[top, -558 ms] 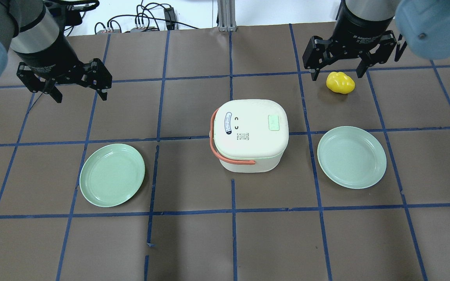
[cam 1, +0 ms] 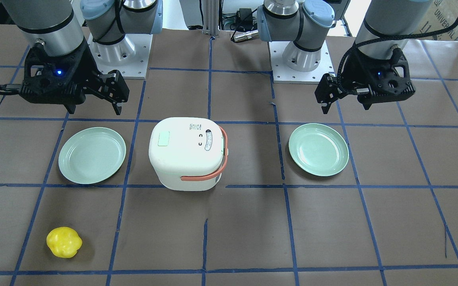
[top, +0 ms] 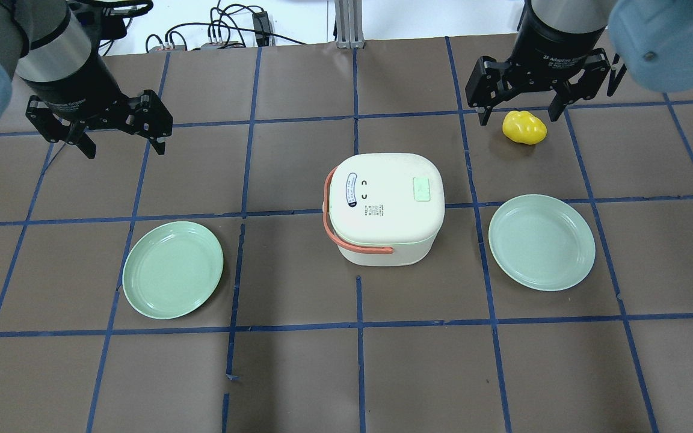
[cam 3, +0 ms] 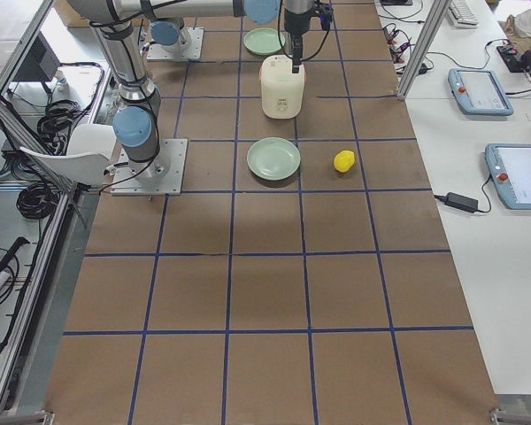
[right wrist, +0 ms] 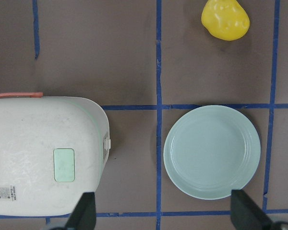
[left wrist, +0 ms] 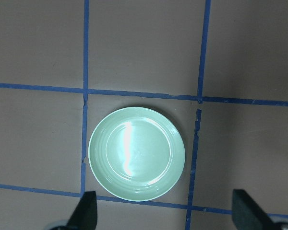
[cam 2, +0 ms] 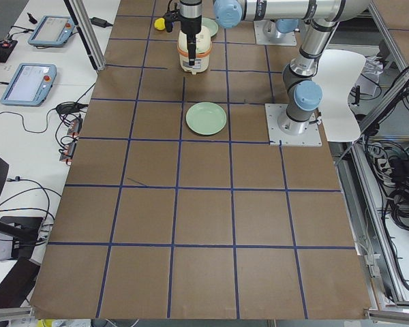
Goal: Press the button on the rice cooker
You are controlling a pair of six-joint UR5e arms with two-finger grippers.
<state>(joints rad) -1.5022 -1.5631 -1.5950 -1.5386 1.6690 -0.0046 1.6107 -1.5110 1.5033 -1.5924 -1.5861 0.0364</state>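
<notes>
Your left gripper (top: 124, 146) is wide open, fingers (left wrist: 86, 213) pointing straight down. The left arm (top: 52, 60) comes in at the overhead view's upper left with its wrist vertical. The right gripper (cam 1: 94, 109) is in the same state: jaws spread wide, pointing down, with its fingertips (right wrist: 84, 211) showing at the bottom corners of its wrist view. The right arm (top: 563, 30) enters at the upper right, wrist vertical too. Both grippers hang in the air at about the same height, well apart. A blue light shows on each wrist.

Overhead and front cameras look down from opposite sides, sharing the rice cooker (top: 385, 207). End cameras sit far back; wrist cameras look straight down.
</notes>
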